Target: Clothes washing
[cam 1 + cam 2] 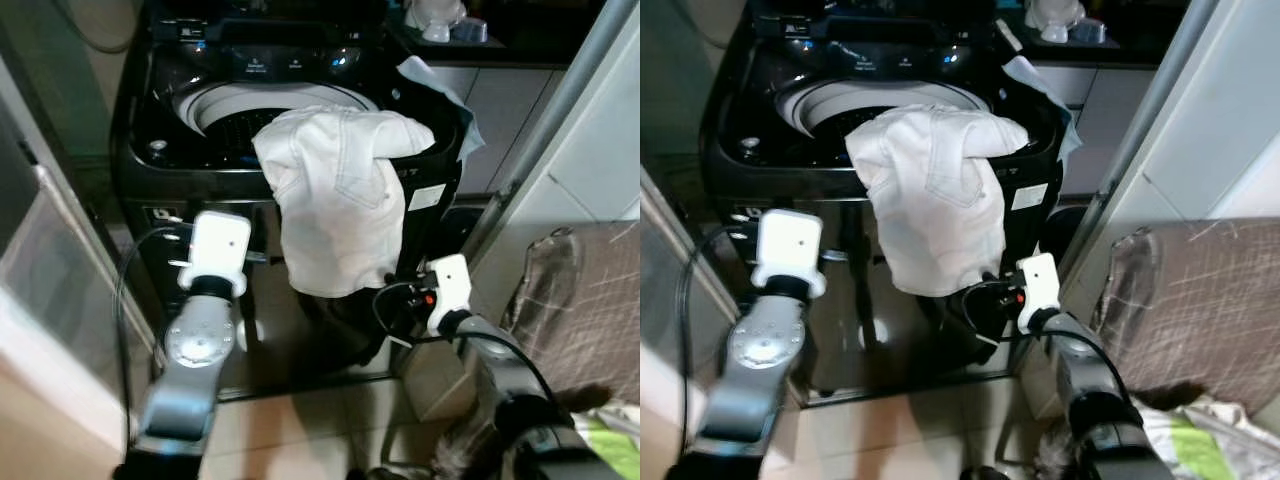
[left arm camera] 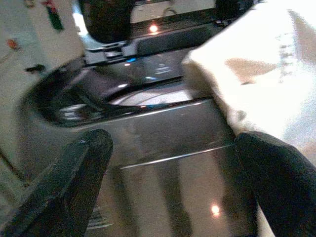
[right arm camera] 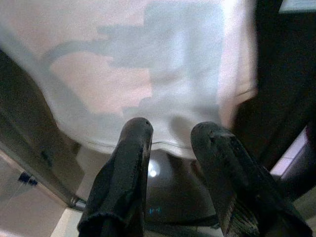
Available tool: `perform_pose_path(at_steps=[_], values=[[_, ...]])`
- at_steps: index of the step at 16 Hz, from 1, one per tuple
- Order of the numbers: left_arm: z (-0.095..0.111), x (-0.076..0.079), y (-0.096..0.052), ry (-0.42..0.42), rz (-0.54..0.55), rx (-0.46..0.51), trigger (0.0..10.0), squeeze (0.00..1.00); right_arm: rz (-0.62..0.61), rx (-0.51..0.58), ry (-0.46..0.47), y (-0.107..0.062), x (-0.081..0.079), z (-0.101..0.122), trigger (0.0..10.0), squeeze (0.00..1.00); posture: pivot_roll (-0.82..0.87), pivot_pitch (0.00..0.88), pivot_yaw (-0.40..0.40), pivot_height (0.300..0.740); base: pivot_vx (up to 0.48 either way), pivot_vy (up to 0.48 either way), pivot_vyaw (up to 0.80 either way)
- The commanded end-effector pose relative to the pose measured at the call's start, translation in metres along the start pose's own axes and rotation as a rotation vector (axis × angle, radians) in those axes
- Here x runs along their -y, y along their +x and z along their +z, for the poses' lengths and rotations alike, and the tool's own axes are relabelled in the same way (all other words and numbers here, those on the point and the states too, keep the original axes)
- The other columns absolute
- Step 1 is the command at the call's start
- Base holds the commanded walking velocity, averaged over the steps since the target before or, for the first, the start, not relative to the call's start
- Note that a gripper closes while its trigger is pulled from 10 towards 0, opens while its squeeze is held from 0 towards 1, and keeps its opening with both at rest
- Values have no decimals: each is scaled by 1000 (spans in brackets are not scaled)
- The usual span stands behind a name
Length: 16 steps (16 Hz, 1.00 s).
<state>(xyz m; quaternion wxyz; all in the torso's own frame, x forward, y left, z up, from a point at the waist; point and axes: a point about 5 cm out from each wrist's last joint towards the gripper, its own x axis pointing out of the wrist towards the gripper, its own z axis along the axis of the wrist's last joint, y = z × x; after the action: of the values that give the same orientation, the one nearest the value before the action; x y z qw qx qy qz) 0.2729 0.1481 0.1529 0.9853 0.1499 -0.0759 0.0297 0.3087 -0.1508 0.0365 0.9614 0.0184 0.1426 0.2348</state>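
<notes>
I stand before the washer, a black top-loader with its lid up and the white drum rim showing. A white garment hangs over the front edge, part of it lying on the rim and most of it draped down the glossy front panel. A pale blue cloth sits at the washer's right rear corner.

My left gripper is raised in front of the front panel, to the left of the garment. Its fingers are spread wide apart with nothing between them; one of them sits right by the edge of the white fabric, though I cannot tell if it touches.

My right gripper is low, just under the garment's hanging hem. Its fingers stand a little apart, pointing up at the hem and holding nothing; the fabric hangs close above their tips.

To my right a brown checked fabric lies over something, with a green and white cloth below it. A white cabinet stands beside the washer.
</notes>
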Motion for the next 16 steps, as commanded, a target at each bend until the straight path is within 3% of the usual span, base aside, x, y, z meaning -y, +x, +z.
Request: perform_pose_path(at_steps=[1, 3, 6, 10, 16], values=[[0, -9, -4, 11, 22, -12, 10000, 0, 32, -11, -19, 7, -11, -1, 10000, 0, 98, 96, -6, 740, 0, 0, 0], [7, -21, -20, 63, 16, -16, 10000, 0, 17, -22, -56, 23, -27, 3, 10000, 0, 167, 193, 13, 740, 0, 0, 0], [9, -34, -42, 109, 35, -56, 10000, 0, 18, -36, -120, 40, -50, 10, 10000, 0, 246, 269, 13, 740, 0, 0, 0], [14, -39, -60, 115, 38, -93, 10000, 0, -85, -47, -248, 47, -48, 20, 10000, 0, 278, 307, 10, 740, 0, 0, 0], [16, -34, -64, 105, 36, -110, 10000, 0, -211, 52, -369, 62, -37, 69, 10000, 0, 297, 305, -9, 740, 0, 0, 0]])
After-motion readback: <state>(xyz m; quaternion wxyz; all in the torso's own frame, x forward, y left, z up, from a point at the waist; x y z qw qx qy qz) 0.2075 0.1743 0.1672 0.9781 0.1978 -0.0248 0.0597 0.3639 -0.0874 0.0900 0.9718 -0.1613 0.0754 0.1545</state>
